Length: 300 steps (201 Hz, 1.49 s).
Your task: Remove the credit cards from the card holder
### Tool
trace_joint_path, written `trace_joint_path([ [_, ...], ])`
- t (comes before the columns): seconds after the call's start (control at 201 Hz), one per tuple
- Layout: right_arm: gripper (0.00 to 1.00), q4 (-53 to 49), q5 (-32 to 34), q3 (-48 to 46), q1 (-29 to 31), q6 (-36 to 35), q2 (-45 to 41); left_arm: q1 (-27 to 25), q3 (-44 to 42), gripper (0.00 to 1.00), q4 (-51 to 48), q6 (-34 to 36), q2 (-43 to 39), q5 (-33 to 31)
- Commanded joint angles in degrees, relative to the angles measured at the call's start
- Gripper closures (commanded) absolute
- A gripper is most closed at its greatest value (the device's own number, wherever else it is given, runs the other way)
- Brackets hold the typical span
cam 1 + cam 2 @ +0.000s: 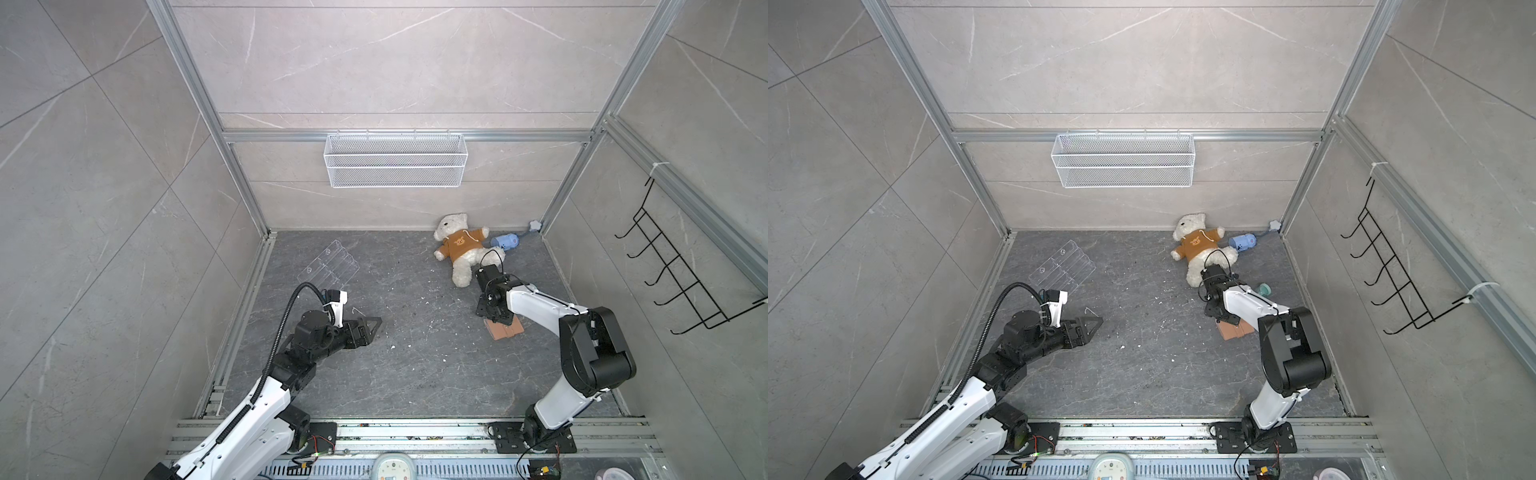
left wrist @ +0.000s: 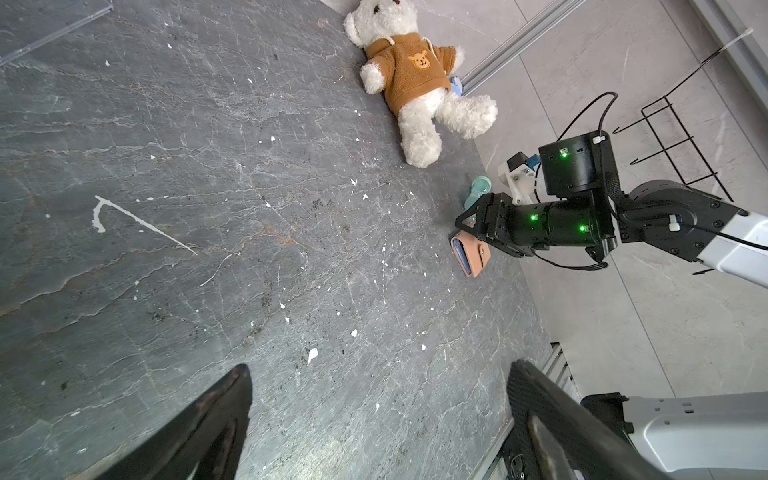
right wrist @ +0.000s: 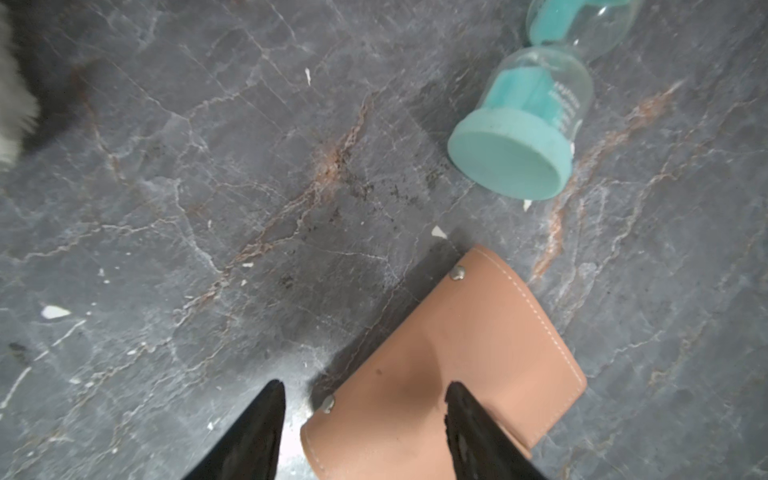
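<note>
1. In both top views the card holder [image 1: 508, 330] [image 1: 1235, 330] is a tan patch on the dark table, right of centre, mostly covered by the right arm's wrist. The right gripper's fingers cannot be seen there.
2. The right wrist view fills that gap. The holder [image 3: 449, 374] lies closed and flat at the lower right of the frame, with white stitching and two metal studs. The right gripper [image 3: 365, 384] has its jaws apart: one finger is over the holder's face, the other over bare table just beside its edge. Nothing is pinched.
3. Only the left wrist view shows the holder [image 2: 473, 255] from the side, right of centre, with a pale blue sleeve edge and a rounded strap tab. The right gripper [image 2: 467, 220] points down at it.
4. A clear glass piece with a teal cap [image 3: 519, 137] lies on its side near the holder. It shows small in a top view [image 1: 1264, 288] and in the left wrist view [image 2: 478, 193].
5. The left gripper [image 1: 370, 326] [image 1: 1090, 326] [image 2: 379, 365] is spread wide and empty, left of centre, well apart from the holder.
6. The top views alone show the whole clear acrylic rack [image 1: 328, 270] [image 1: 1063, 266]. The teddy bear [image 1: 461, 249] [image 1: 1198, 245] [image 2: 415, 79] lies behind the holder.
</note>
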Motion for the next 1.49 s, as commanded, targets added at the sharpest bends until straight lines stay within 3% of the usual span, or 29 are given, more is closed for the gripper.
trace_joint_path([
  [0.0, 0.38, 0.5, 1.2, -1.0, 0.6, -0.2, 2.0, -0.2, 0.2, 0.03, -0.2, -0.2, -0.1, -0.9],
  [0.363, 0.49, 0.5, 1.7, -4.6, 1.7, 0.2, 0.9, -0.2, 0.5, 0.03, -0.4, 0.0, 0.5, -0.8],
  [0.612, 0.68, -0.2, 1.6, -6.6, 3.2, 0.7, -1.5, -0.2, 0.4, 0.04, -0.9, 0.1, 0.4, -0.6],
  [0.851, 0.77, -1.1, 0.9, -8.1, 4.6, 0.9, -3.6, -0.2, 0.4, 0.04, -1.2, 0.0, 0.4, -0.5],
  [0.941, 0.75, -1.3, 0.8, -8.9, 5.0, 1.3, -4.7, -0.2, 0.3, 0.04, -1.3, 0.0, 0.5, -0.5],
  [1.25, 0.49, -4.3, 2.0, -8.5, 6.9, 2.6, -7.6, -0.2, 0.1, 0.03, -1.3, -0.1, 1.1, -0.5],
  [1.488, 0.47, -5.1, 3.8, -9.1, 7.3, 3.6, -7.1, -0.2, 0.0, 0.03, -1.3, -0.2, 1.3, -0.4],
])
